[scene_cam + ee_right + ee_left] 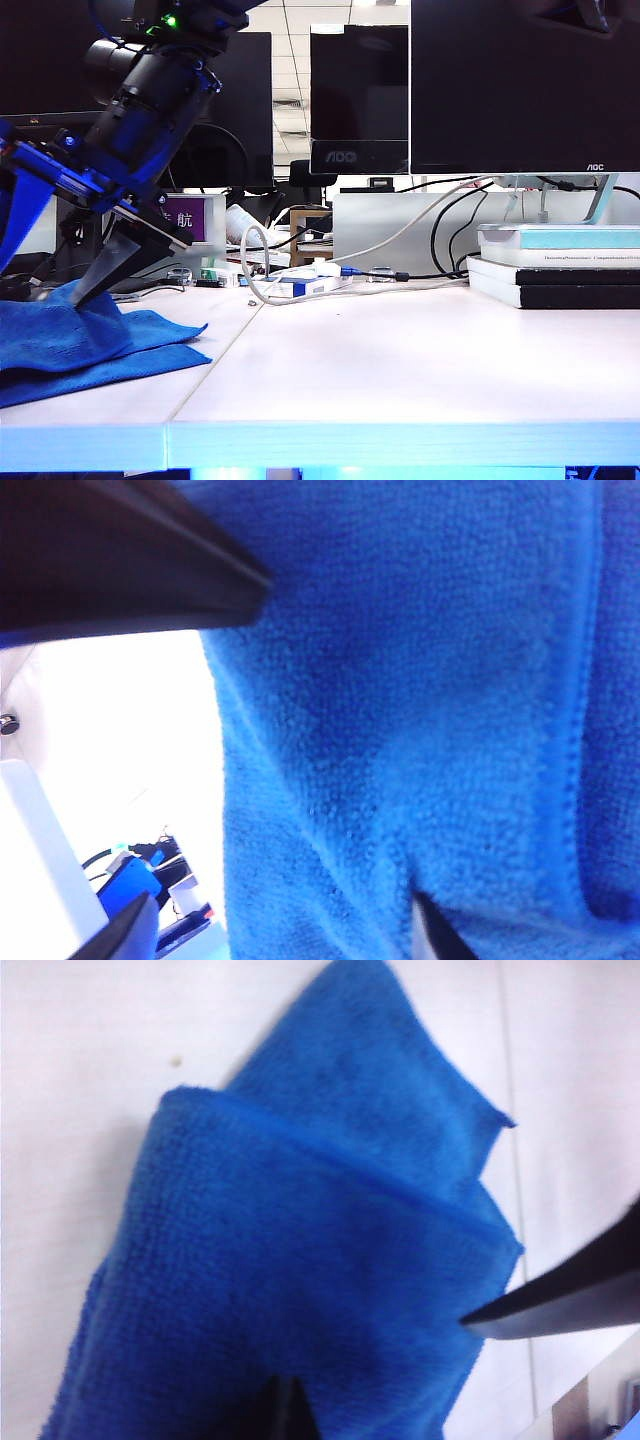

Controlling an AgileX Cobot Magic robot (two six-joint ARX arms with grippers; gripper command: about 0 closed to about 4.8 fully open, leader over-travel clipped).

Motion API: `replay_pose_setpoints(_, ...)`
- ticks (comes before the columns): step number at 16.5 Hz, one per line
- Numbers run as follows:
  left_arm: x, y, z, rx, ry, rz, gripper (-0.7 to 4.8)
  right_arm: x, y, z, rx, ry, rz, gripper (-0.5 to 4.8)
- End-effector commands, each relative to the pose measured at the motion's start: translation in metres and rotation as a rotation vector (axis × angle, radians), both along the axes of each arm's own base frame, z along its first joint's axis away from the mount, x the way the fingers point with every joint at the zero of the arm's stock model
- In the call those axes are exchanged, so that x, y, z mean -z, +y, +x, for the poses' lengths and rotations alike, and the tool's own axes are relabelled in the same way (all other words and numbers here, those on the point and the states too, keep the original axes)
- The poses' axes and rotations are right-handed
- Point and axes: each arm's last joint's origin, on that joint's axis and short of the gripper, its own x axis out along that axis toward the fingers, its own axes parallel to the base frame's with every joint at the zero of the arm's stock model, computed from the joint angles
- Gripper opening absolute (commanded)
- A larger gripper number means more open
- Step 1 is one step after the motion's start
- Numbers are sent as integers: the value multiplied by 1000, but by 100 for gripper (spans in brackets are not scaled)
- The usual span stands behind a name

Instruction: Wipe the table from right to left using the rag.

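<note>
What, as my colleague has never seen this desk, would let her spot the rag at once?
On the white table, look front left, left of the panel seam. The rag lies crumpled there, with the left gripper shut and right gripper open over it. It is the only bright blue, nubby cloth; the pale teal book sits far right.
</note>
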Motion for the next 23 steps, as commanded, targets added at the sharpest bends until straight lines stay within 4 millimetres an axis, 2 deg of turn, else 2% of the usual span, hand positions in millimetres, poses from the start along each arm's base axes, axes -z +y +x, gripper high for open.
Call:
replay_pose_setpoints(1,9,-3,5,33,-14,3,-5,-5,0,-2,-12,-2,7,323)
replay_pose_setpoints(5,12,-6,8,42,-23,41,-5,-5,-2,-4,-18,8,-8,322)
replay_pose_setpoints(8,14,-5,9,31,-6,106,-5,-14,-5,-6,-16,-3,-6,322)
replay_pose_setpoints(11,19,-8,11,45,1,105,-5,-27,-7,-8,-19,-24,20,323)
replay_pose_setpoints(14,29,-13,16,63,22,118,-5,-49,-12,-11,-17,-61,65,323)
replay_pose_setpoints(18,31,-16,18,71,17,137,-5,-79,-22,-14,-9,-104,118,322)
replay_pose_setpoints(20,30,-17,16,75,25,119,-5,-98,-31,-17,15,-162,126,263)
replay_pose_setpoints(21,29,-17,15,80,30,101,-5,-108,-35,-18,30,-196,129,188)
replay_pose_setpoints(22,25,-18,13,82,29,92,-5,-121,-41,-21,47,-235,133,46)
replay_pose_setpoints(23,21,-18,11,82,19,89,-5,-132,-46,-23,62,-271,138,-2)
